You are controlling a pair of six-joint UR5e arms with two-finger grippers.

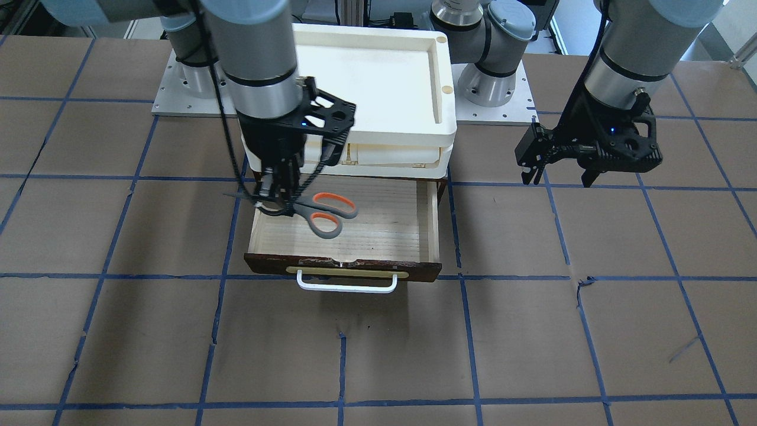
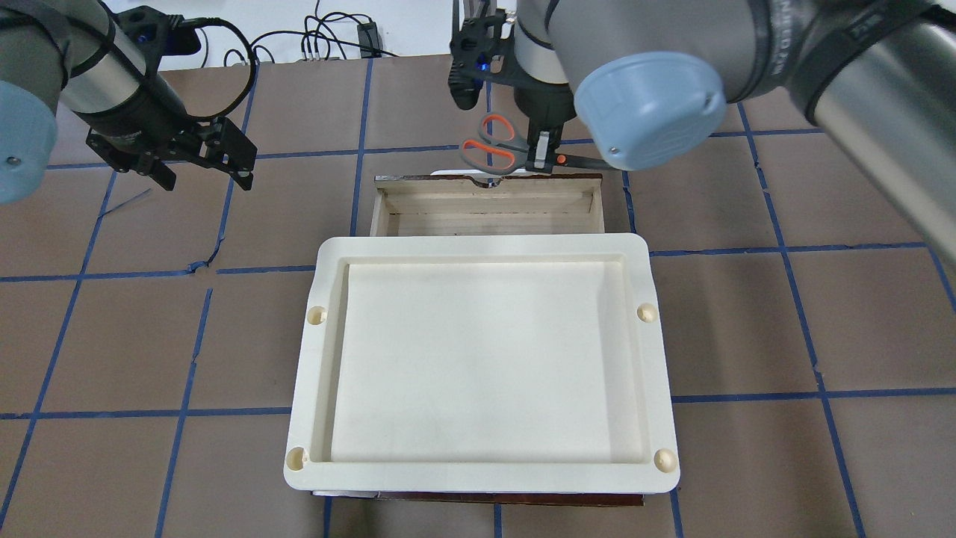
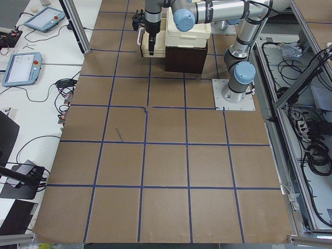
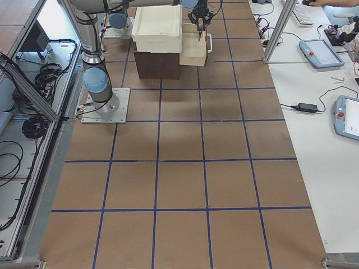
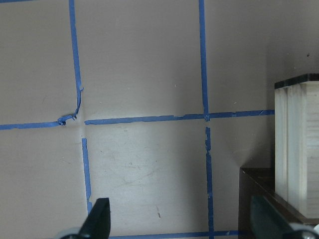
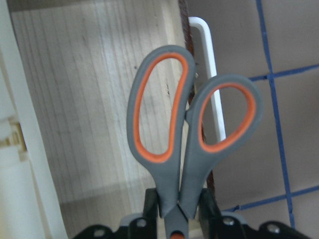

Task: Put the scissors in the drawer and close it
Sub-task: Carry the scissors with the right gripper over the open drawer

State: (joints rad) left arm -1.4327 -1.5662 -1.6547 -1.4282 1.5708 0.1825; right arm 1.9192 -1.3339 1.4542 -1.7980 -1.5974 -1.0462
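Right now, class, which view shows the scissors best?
The right wrist view: the scissors fill it, both handle loops sharp. Front-facing and overhead show them small, held by the right gripper near the drawer; side views barely; left wrist, nothing.

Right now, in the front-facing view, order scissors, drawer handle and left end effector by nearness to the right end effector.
1. Scissors: held in the right end effector, above the drawer.
2. Drawer handle: on the drawer front, nearer the camera.
3. Left end effector: far off, view's right, open.
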